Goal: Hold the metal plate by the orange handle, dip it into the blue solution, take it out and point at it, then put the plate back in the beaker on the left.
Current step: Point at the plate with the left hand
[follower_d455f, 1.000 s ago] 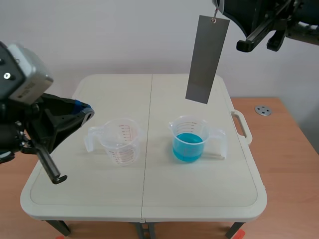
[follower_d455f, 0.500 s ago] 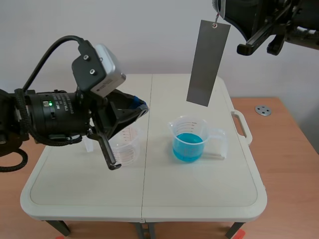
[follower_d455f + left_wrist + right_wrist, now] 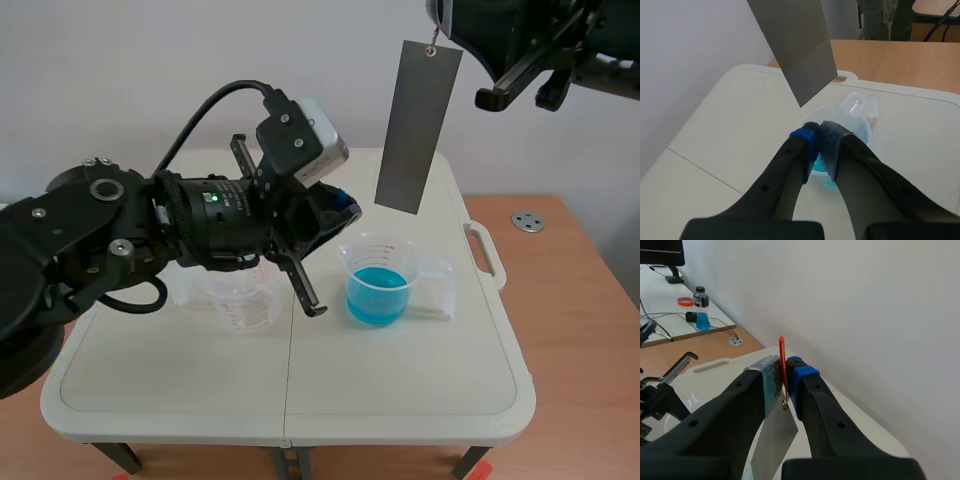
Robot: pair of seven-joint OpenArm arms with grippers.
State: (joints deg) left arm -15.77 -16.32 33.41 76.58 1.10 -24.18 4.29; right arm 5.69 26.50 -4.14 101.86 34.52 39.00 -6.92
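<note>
A grey metal plate [image 3: 416, 125] hangs high over the table, above the beaker of blue solution [image 3: 379, 281]. My right gripper [image 3: 784, 382] is shut on its thin orange handle [image 3: 782, 360]; the plate [image 3: 773, 442] dangles below the fingers. My left gripper [image 3: 340, 213] is shut with nothing in it and points toward the plate's lower end. In the left wrist view its tips [image 3: 818, 135] sit just under the plate [image 3: 795, 42], with the blue beaker [image 3: 840, 125] behind them. The empty beaker [image 3: 243, 298] on the left is partly hidden by my left arm.
The white folding table [image 3: 160, 370] stands on a brown wooden top with a small metal disc [image 3: 528, 221]. In the right wrist view a bottle of blue liquid [image 3: 701, 315] and an orange tape roll [image 3: 685, 301] lie on a far desk.
My left arm swung in from the left edge across the table toward the hanging plate, now partly covering the empty beaker. The plate and right gripper hardly moved.
</note>
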